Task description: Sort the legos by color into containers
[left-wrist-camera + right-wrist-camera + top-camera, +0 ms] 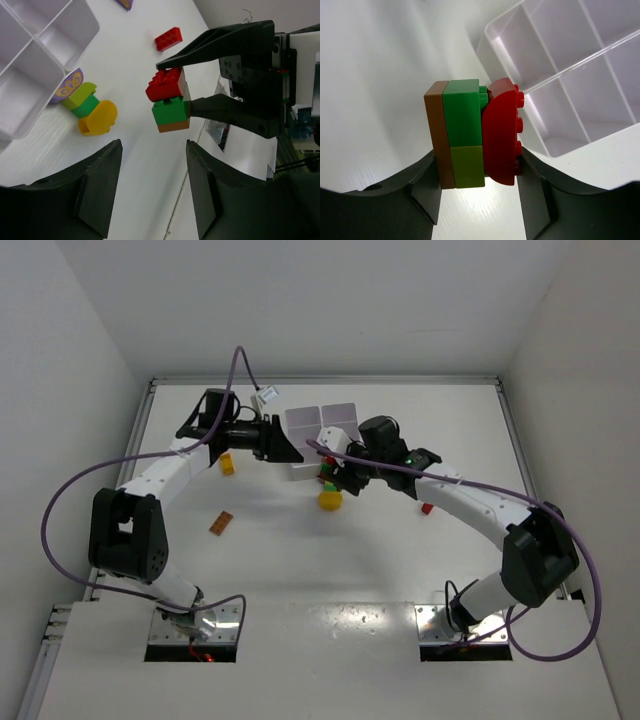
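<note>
Right gripper clamps red-green-brown clump; left gripper (open, empty) should pinch only the red brick, pulling straight.

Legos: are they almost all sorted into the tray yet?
Not nearly. Done: nothing, since the tray compartments that show look empty. In hand: the right gripper holds a clump of red, green, lime and brown bricks; the left gripper is open with nothing in it. Left: that clump, a second clump by the tray, a red brick, an orange brick and a yellow brick on the table.
</note>
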Robot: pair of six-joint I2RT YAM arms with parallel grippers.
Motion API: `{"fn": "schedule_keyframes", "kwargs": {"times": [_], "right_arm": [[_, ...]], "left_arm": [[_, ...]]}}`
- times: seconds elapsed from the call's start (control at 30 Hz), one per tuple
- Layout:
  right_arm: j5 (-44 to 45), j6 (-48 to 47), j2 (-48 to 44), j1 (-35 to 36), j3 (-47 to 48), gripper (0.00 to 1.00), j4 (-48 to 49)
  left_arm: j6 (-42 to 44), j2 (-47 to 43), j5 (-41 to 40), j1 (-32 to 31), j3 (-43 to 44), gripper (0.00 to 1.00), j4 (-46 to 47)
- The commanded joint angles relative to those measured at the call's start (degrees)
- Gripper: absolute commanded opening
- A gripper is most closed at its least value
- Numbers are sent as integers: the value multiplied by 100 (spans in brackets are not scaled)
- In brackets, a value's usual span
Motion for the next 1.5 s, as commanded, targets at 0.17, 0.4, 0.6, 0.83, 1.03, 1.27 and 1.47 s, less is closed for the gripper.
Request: {"fn": "schedule_keyframes", "kwargs": {"times": [0.17,0.4,0.6,0.83,1.03,1.27,1.47], "right_arm": [[354,564,38,235,600,3,556],[354,564,38,288,600,3,608],[354,564,38,341,653,3,660],[415,564,91,341,706,3,714],[415,617,143,393,811,3,766],[363,889,143,393,864,4,880],[-234,1232,91,253,978,66,566]], "left_arm": [[-483,-24,-3,-297,307,61,505],[-536,29,-3,-403,307,63,611],[-588,91,102,-456,359,64,664],[-640,204,269,-508,412,64,830],[-641,258,384,-613,412,64,883],[-755,363,498,-614,412,31,1050],[-703,425,560,-544,412,3,1050]]}}
